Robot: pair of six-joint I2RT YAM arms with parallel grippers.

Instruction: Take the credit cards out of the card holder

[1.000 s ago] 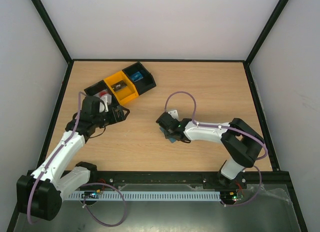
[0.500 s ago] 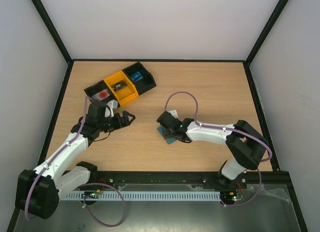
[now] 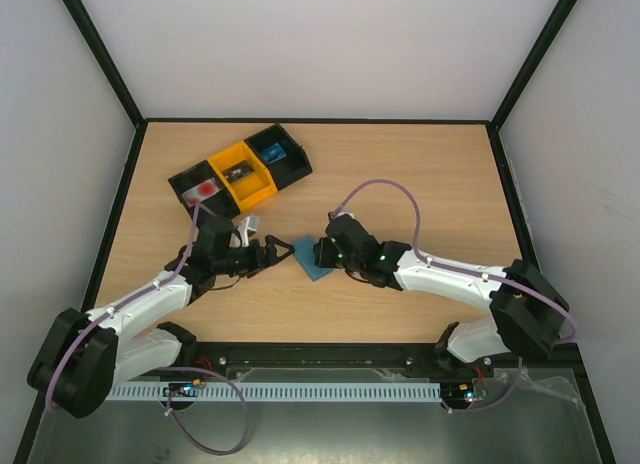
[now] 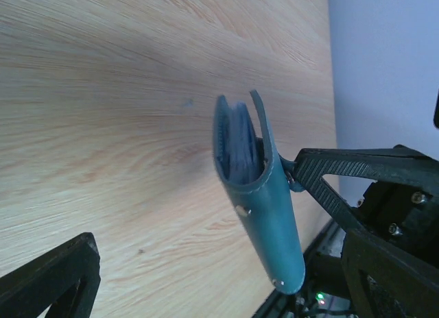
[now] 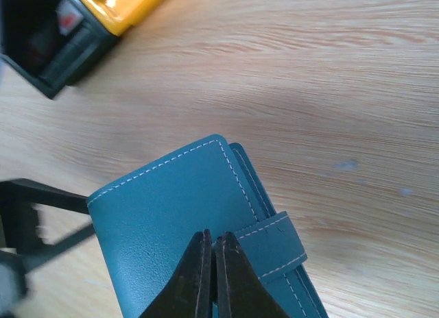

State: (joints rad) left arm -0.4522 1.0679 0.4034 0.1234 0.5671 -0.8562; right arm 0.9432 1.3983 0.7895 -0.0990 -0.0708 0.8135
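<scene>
The card holder [image 3: 310, 258] sits near the middle of the surface [image 3: 420, 174], a little left of centre and towards the near side. It does not lie flat. The left wrist view shows it held up on edge, its two panels parted a little at one end. Pale edges in that gap look like the credit cards [image 4: 240, 148] tucked between the panels. None has come out yet, as far as these views show.

The right tool [image 3: 324, 252] has its jaws together, clamped on the holder at the side with the little tab. Its tips press on the leather just beside that tab.

The left tool [image 3: 272, 252] is just left of the holder with its jaws wide apart and holding nothing. The holder's nearest corner points towards it.

The cards therefore lie to the right of the free left tool, which is the one placed to pull them. The holder's long side runs at a slant to that tool, so I judge it must line up with the narrow gap to pinch a card edge and not the leather.

The black and yellow tray [image 3: 256, 197] stands well apart at the far left.
</scene>
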